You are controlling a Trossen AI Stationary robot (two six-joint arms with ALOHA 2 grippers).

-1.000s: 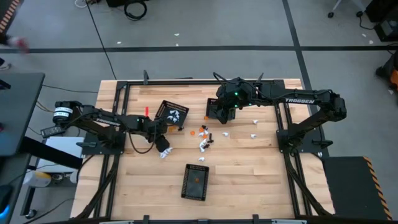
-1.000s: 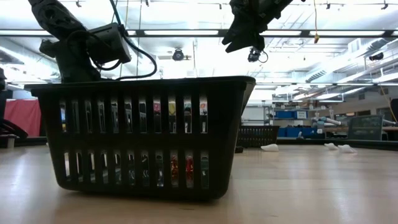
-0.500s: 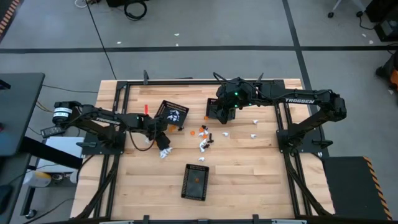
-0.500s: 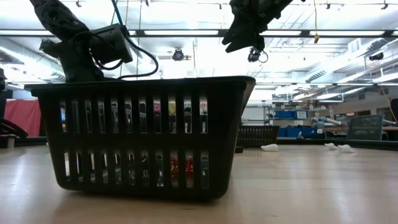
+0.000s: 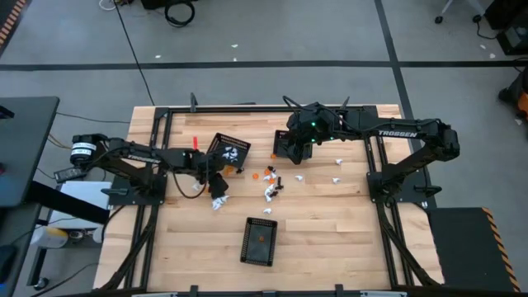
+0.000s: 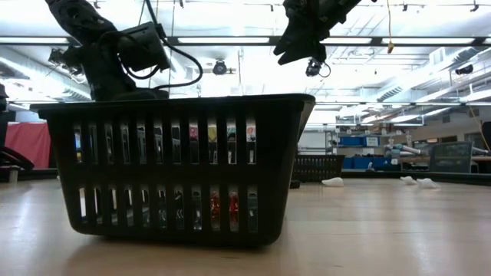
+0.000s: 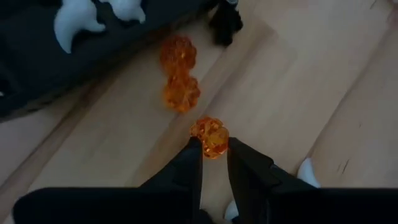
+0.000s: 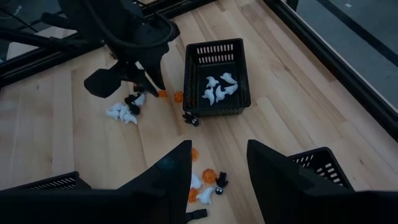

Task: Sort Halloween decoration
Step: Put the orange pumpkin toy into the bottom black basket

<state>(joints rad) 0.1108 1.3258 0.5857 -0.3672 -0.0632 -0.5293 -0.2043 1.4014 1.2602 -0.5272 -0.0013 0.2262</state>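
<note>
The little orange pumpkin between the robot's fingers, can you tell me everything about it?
The orange pumpkin is tiny, bumpy and see-through, like shiny plastic. It sits pinched between the left gripper's two dark fingers, above the wooden table. Two more pumpkins like it lie close by, next to the black basket holding white ghosts.

Right gripper [image 8: 217, 165] is seen with fingers [image 8: 171, 168] parted and nothing between them. Beyond it a black mesh basket [image 8: 239, 78] holds white trinkets [image 8: 217, 90]. The left gripper [image 8: 146, 81] is lowered just beside that basket, near white pieces [image 8: 121, 112] and two orange pieces [image 8: 171, 95] on the wood. A mixed cluster [image 8: 205, 186] lies close below; a second basket [image 8: 320, 165] is partly seen.
</note>
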